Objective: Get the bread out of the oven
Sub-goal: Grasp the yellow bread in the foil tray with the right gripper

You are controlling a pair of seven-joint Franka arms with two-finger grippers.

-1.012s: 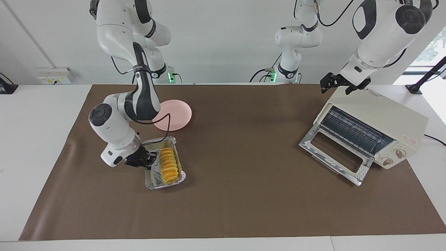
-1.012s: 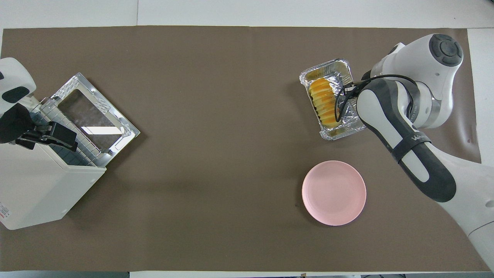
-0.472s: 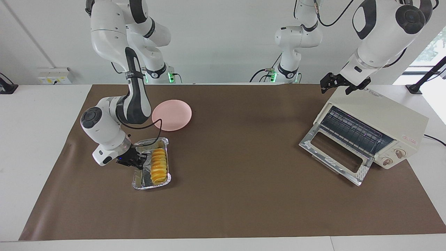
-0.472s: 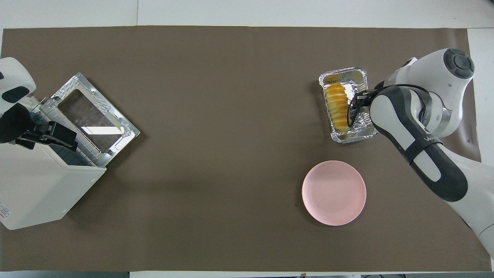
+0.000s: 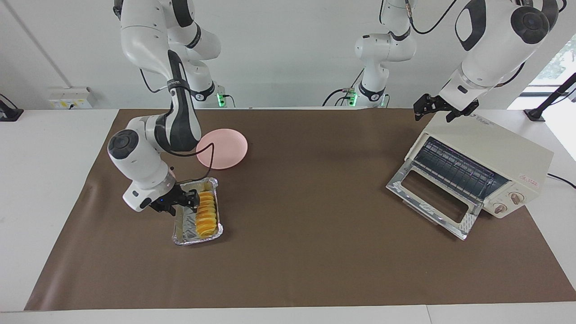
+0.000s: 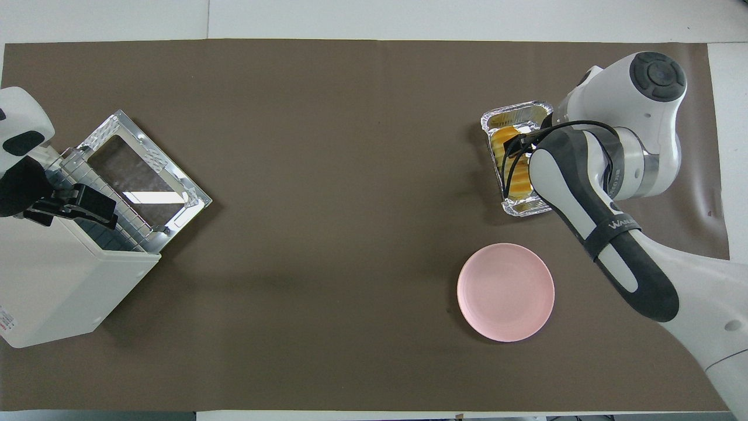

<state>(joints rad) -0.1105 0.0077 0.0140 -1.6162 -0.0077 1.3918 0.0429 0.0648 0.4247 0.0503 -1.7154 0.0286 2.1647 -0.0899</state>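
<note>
Bread (image 5: 207,213) in foil tray (image 5: 180,236), right claw (image 5: 191,201) at its rim.

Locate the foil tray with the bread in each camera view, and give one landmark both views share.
Facing view: the foil tray sits low at the picture's left, the right gripper at it.
Overhead view: the tray lies at upper right, half hidden by the right arm.
Shared landmark: the pink plate, nearer to the robots than the tray.
</note>
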